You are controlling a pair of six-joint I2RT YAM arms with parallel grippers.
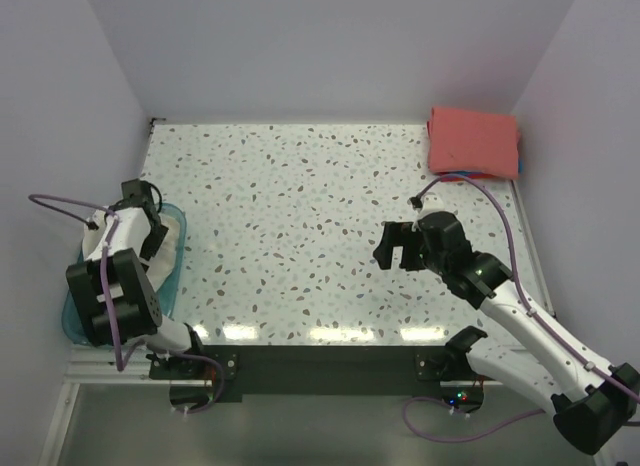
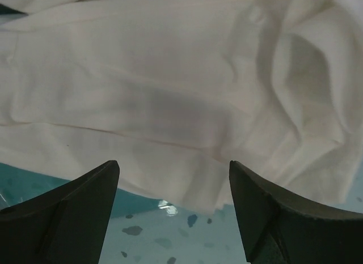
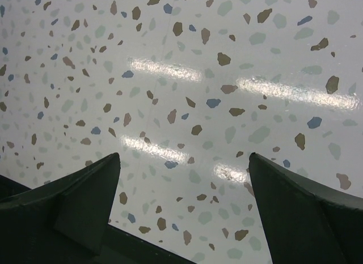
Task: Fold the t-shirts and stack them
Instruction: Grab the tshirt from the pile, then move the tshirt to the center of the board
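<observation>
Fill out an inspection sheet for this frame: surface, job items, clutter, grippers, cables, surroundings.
Surface: speckled table, bare across the middle, with light glare near the front edge.
Job's things: cream-white shirt lies crumpled in the teal tub at the left edge. A folded coral-red shirt sits in the far right corner, with a blue edge showing beneath it.
Clutter: nothing seen besides the tub.
Grippers: left gripper is open over the cream-white shirt. Right gripper is open over bare table.
Cables: a purple cable runs along each arm; neither is snagged.
Surroundings: plain pale walls on three sides.
</observation>
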